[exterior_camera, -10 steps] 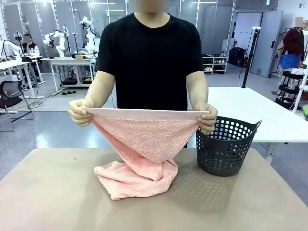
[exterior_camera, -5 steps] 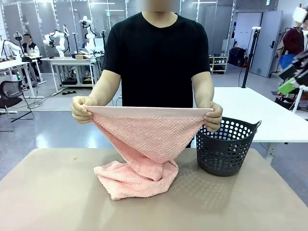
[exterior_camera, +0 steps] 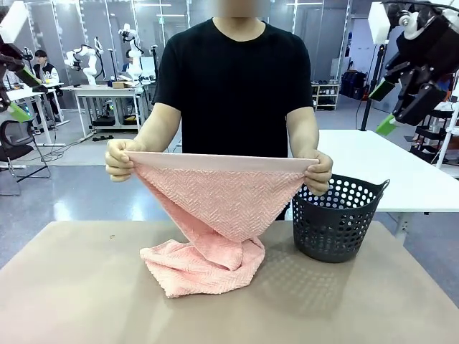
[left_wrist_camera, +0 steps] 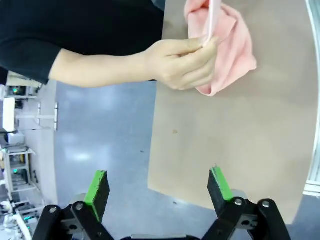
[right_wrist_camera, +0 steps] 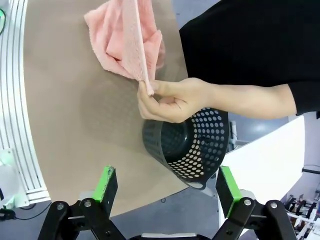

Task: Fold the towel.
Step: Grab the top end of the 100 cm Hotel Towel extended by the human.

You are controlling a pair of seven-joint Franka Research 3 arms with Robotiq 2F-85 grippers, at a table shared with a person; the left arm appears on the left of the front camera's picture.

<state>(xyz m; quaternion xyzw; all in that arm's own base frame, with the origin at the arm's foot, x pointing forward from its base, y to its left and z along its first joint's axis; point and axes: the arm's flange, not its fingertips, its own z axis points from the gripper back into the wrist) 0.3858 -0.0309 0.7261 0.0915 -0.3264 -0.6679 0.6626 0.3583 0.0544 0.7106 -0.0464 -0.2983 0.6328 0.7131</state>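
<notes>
A person at the far side holds the salmon-pink towel [exterior_camera: 219,197] stretched between both hands by its top corners. Its lower end lies bunched on the brown table [exterior_camera: 79,287]. My left gripper [exterior_camera: 21,94] hangs high at the far left, open and holding nothing, well clear of the person's hand [exterior_camera: 120,160]. High at the right, above the basket, my right gripper [exterior_camera: 385,107] is open too. In the left wrist view the open gripper [left_wrist_camera: 157,186] looks down on a hand [left_wrist_camera: 180,62] pinching the towel [left_wrist_camera: 232,42]. The right wrist view has the open gripper [right_wrist_camera: 166,185] above the other hand [right_wrist_camera: 172,100] and towel [right_wrist_camera: 125,40].
A dark grey perforated basket [exterior_camera: 337,218] stands on the table at the right, just under the person's hand [exterior_camera: 318,174]; its wall [right_wrist_camera: 200,145] also shows from above. A white table [exterior_camera: 387,165] stands behind it. Bare tabletop lies in front of the towel.
Both grippers have come into the front view, the left at the top left, the right swinging in from the right edge. The person has lifted the towel's top edge slightly.
</notes>
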